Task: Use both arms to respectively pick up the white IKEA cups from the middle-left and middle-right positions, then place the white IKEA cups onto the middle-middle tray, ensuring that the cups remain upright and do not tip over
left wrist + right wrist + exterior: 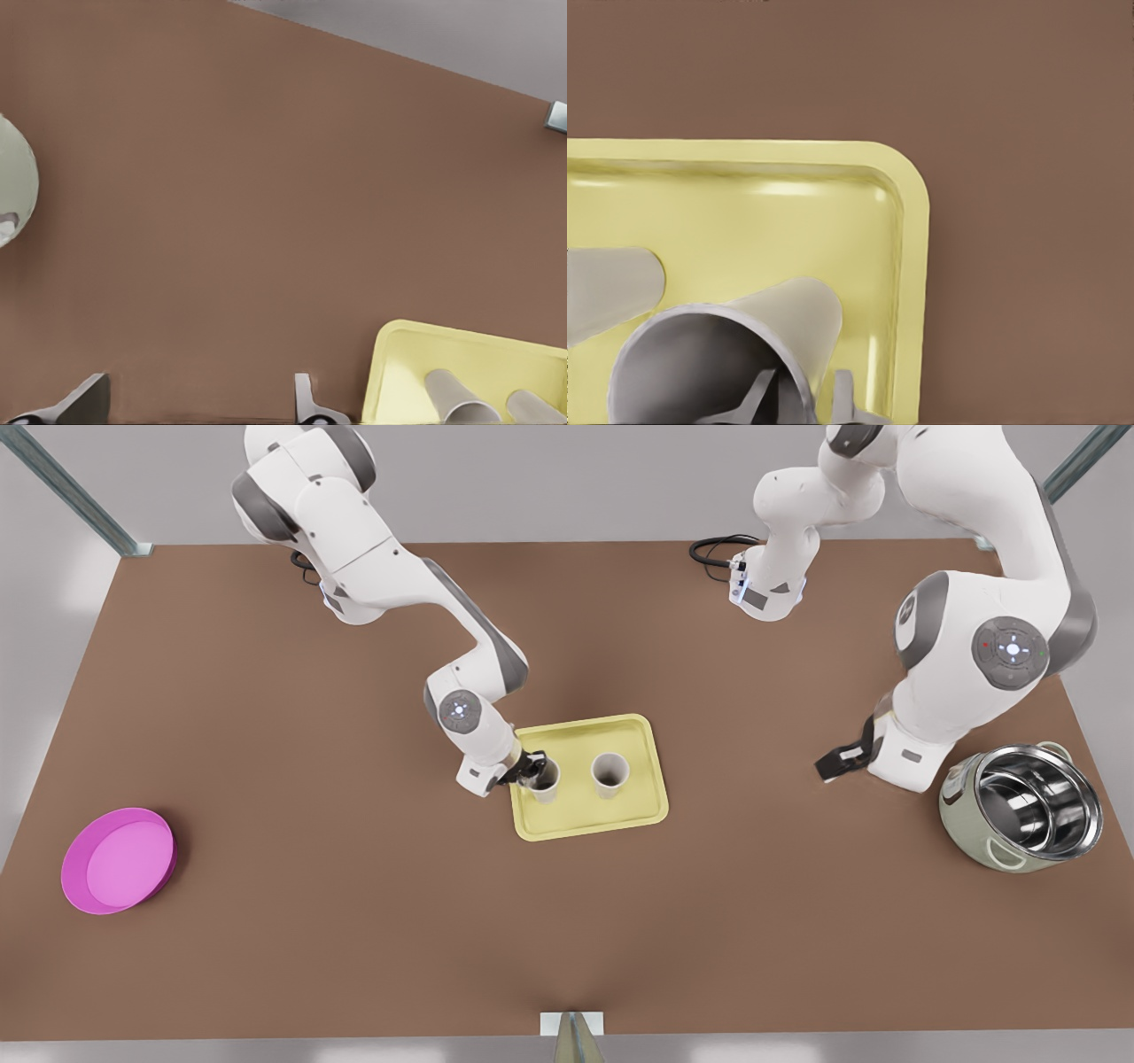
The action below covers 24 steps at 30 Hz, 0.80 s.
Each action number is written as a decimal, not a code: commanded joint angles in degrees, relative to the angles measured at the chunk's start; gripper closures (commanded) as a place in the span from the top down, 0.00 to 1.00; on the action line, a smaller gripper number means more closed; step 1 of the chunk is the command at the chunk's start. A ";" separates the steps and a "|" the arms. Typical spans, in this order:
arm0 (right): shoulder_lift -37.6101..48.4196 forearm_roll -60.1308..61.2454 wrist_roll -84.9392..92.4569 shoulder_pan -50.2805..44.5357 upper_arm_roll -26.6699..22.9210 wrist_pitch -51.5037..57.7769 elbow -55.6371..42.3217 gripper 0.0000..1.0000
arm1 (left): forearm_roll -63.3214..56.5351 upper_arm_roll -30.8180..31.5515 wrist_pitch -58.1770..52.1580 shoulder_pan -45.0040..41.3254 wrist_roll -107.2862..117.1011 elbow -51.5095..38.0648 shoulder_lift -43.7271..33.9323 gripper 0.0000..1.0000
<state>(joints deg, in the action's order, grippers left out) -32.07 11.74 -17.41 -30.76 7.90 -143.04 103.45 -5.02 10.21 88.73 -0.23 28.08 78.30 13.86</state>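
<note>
Brown and bare across most of its width, the counter [354, 886] carries the pale yellow tray [651, 766] at the middle of the front view, with both white cups standing upright on it, apart from each other. One cup [609, 775] stands free near the tray's centre; the other cup [545, 781] stands beside the tray's left rim. The right claw [534, 768], on the arm reaching down from the upper left of the front view, grasps this second cup at its rim; the right wrist view shows one finger [757, 394] inside the cup's grey mouth and the other outside the wall. The left claw [837, 762] hangs at the middle right of the front view, well apart from the tray, near the shiny steel pot [1023, 806]; in its wrist view the fingertips [306, 398] stand wide apart over bare counter, released. A magenta plate [118, 861] lies at the lower left.
</note>
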 commanded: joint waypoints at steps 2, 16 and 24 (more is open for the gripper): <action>-0.01 0.31 -13.70 -0.18 0.01 -0.66 -0.27 1.00 | -1.57 -1.95 -13.32 -1.27 -27.20 0.89 -1.38 1.00; 14.23 -9.79 7.56 22.67 -0.87 42.76 -7.91 1.00 | -0.34 -1.68 -13.06 -0.74 -27.20 0.98 -0.06 1.00; 26.36 -22.02 20.49 27.86 -3.42 59.55 -17.67 1.00 | -0.34 -1.68 -13.06 -0.74 -27.20 0.98 0.38 1.00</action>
<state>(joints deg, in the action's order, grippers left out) -7.09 -7.79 -13.89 -2.36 4.54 -96.72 85.89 -5.33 8.51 75.92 -0.97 8.07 79.32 14.29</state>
